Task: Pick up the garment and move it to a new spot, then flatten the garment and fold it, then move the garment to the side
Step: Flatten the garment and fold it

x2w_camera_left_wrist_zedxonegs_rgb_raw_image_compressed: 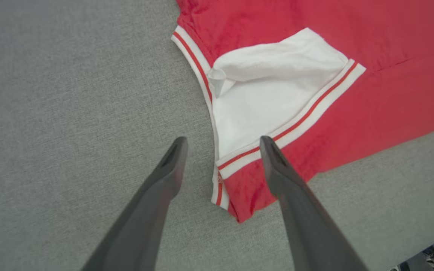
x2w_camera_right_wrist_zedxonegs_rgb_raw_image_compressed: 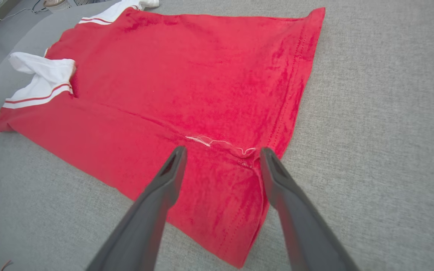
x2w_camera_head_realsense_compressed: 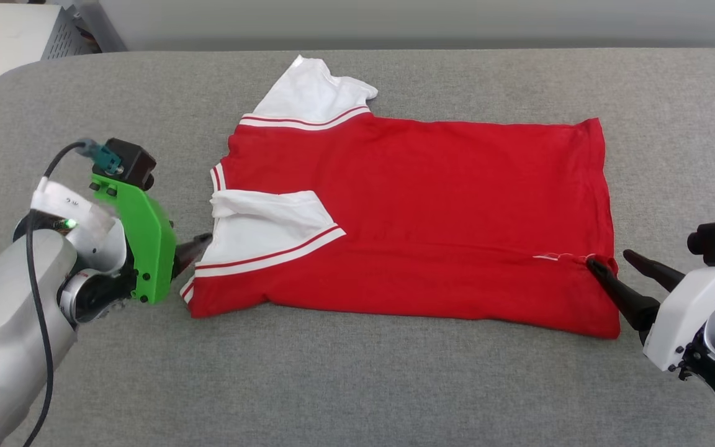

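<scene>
Garment (x2w_camera_head_realsense_compressed: 419, 205) lies flat at desk (x2w_camera_head_realsense_compressed: 357, 385) centre, near edge folded over. Left gripper (x2w_camera_left_wrist_zedxonegs_rgb_raw_image_compressed: 222, 140) at its eight o'clock, right gripper (x2w_camera_right_wrist_zedxonegs_rgb_raw_image_compressed: 222, 149) at four o'clock; both spread, holding nothing. Cloth judged light and limp; grasp hem and shoulder corners.

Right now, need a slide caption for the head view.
Left gripper and right gripper open at opposite ends of a red-and-white T-shirt, near side folded in, on grey fabric.

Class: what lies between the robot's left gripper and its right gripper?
The garment, spread flat, spans the whole stretch from left gripper to right gripper, as the head view shows.
</scene>
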`<state>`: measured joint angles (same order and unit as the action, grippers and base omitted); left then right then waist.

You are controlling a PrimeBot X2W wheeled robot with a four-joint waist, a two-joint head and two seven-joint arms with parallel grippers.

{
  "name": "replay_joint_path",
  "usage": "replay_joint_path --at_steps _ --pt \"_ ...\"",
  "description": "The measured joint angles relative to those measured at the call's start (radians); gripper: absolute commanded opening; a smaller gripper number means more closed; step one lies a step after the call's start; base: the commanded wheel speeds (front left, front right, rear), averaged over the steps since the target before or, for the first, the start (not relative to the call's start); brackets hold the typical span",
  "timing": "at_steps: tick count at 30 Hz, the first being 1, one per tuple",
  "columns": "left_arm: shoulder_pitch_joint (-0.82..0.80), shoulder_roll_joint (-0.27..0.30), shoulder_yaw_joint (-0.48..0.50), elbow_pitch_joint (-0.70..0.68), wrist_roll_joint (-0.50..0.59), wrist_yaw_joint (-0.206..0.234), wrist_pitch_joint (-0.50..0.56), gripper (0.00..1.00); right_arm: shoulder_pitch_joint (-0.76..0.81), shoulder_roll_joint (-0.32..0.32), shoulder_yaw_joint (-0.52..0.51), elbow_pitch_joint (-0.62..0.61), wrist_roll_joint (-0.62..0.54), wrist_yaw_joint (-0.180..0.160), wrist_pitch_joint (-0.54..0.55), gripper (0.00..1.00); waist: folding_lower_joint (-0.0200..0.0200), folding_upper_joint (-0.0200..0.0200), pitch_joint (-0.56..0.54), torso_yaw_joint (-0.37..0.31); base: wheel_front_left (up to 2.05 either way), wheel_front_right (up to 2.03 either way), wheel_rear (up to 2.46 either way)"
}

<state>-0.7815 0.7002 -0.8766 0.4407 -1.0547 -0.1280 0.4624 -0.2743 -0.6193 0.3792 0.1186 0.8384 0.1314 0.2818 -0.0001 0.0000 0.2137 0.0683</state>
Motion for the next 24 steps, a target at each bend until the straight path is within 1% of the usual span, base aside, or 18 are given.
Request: replay_joint_path --at_steps 3,6,7,12,15,18,24 --pt "-0.021 0.019 -0.035 -0.029 -0.015 0.000 0.130 1.00 0.002 0.010 -0.005 -0.010 -0.004 0.000 0.011 1.00 0.0000 0.0000 -0.006 0.002 0.00 0.00 0.00" --pt "-0.022 0.022 -0.057 -0.037 -0.046 0.001 0.212 1.00 0.002 0.017 -0.008 -0.020 -0.010 0.000 0.020 1.00 0.0000 0.0000 -0.003 -0.004 0.00 0.00 0.00" --pt "-0.022 0.022 -0.062 -0.037 -0.046 0.003 0.222 1.00 0.002 0.018 -0.008 -0.023 -0.010 0.000 0.023 1.00 0.0000 0.0000 -0.001 -0.006 0.00 0.00 0.00" --pt "-0.017 0.022 -0.072 -0.014 -0.051 0.013 0.235 1.00 -0.003 0.026 -0.003 -0.035 -0.018 0.000 0.034 1.00 0.0000 0.0000 0.019 -0.027 0.00 0.00 0.00" --pt "-0.005 0.018 -0.068 0.014 -0.074 0.018 0.234 1.00 -0.021 0.026 0.002 -0.037 -0.019 0.000 0.040 1.00 0.0000 0.0000 0.039 -0.039 0.00 0.00 0.00" --pt "0.007 0.018 -0.092 0.039 -0.056 0.017 0.234 1.00 -0.042 0.026 0.005 -0.040 -0.023 0.000 0.041 1.00 0.0000 0.0000 0.059 -0.051 0.00 0.00 0.00" --pt "0.017 0.015 -0.086 0.082 -0.074 0.012 0.228 1.00 -0.063 0.025 0.014 -0.040 -0.024 0.000 0.041 1.00 0.0000 0.0001 0.089 -0.073 0.00 0.00 0.00"
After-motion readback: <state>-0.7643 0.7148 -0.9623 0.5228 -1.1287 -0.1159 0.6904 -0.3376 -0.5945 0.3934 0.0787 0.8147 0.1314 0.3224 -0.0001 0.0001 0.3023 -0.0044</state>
